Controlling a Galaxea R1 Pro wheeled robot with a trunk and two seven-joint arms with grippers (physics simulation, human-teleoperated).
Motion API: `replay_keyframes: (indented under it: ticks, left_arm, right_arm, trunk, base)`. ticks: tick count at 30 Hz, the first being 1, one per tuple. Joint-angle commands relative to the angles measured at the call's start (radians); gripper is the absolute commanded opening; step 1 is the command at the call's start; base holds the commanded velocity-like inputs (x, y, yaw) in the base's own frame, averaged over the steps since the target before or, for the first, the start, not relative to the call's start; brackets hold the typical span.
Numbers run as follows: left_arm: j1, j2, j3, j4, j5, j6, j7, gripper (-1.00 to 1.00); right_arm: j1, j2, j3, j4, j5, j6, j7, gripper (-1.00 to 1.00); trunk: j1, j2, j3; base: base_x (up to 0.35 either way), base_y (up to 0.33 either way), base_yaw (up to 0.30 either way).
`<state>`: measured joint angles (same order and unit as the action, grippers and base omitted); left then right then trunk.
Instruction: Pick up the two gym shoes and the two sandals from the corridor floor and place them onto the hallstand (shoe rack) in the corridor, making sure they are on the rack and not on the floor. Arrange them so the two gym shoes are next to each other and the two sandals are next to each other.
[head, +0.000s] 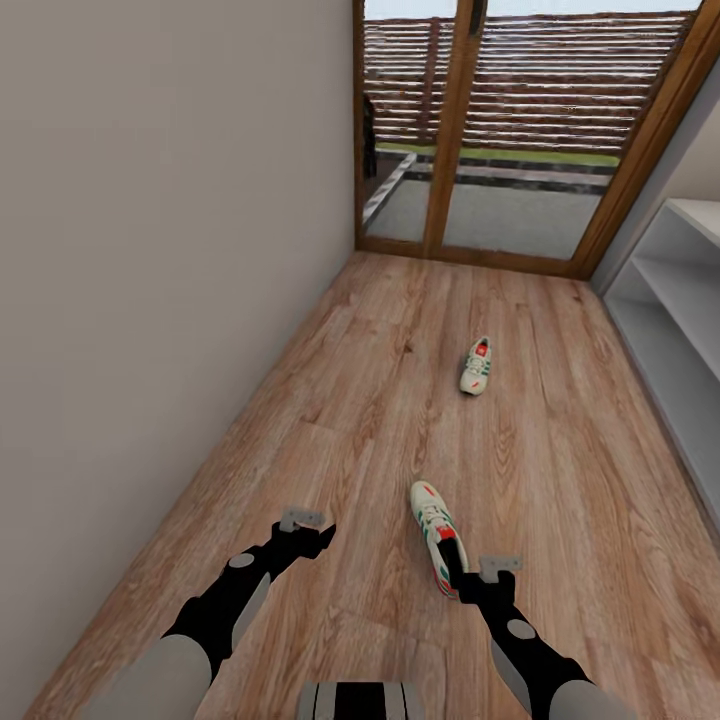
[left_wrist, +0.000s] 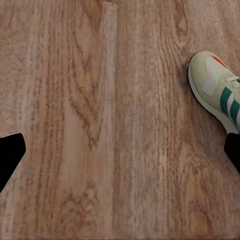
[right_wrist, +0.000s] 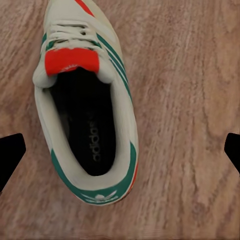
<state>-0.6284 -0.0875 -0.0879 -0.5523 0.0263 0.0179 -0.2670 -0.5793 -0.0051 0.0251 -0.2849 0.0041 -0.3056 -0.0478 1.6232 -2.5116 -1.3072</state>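
Two gym shoes lie on the corridor floor (head: 330, 420). The near gym shoe (head: 437, 535) is white with green stripes and a red tongue, toe pointing away from me. My right gripper (head: 472, 588) hovers over its heel end, open; in the right wrist view the shoe (right_wrist: 85, 100) lies off-centre between the spread fingertips (right_wrist: 11, 155) of that gripper (right_wrist: 120, 152). My left gripper (head: 316, 541) hangs open (left_wrist: 120, 155) over bare planks, with the shoe's toe (left_wrist: 215, 87) to one side. The far gym shoe (head: 477, 365) lies mid-corridor. The hallstand (head: 668, 330) runs along the right. The sandals are out of view.
A plain beige wall (head: 150, 250) bounds the corridor on the left. A wood-framed glass door (head: 470, 130) closes the far end, with a patio and slatted fence beyond. Open plank floor stretches between the two shoes and to the left of them.
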Motion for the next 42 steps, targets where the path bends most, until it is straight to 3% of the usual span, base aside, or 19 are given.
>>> replay_keyframes:
  ticks: [1, 20, 42]
  left_arm:
    - [-0.001, 0.0, -0.001, 0.0, 0.003, 0.002, -0.002, 1.0]
    - [-0.001, 0.0, 0.0, 0.0, 0.003, 0.004, -0.001, 1.0]
    - [-0.002, -0.001, 0.0, -0.015, 0.003, -0.004, -0.001, 1.0]
  right_arm:
    - [-0.001, 0.0, 0.003, 0.001, 0.001, -0.003, -0.004, 1.0]
    - [-0.001, -0.001, 0.003, 0.0, 0.001, -0.003, -0.004, 1.0]
    - [-0.001, -0.001, 0.003, 0.0, 0.001, -0.002, -0.004, 1.0]
  trunk:
    - [0.0, -0.001, -0.006]
    - [0.009, -0.005, -0.109]
    - [0.009, -0.005, -0.117]
  base:
    - [0.0, 0.0, 0.0]
    - [0.0, 0.0, 0.021]
    - [0.0, 0.0, 0.037]
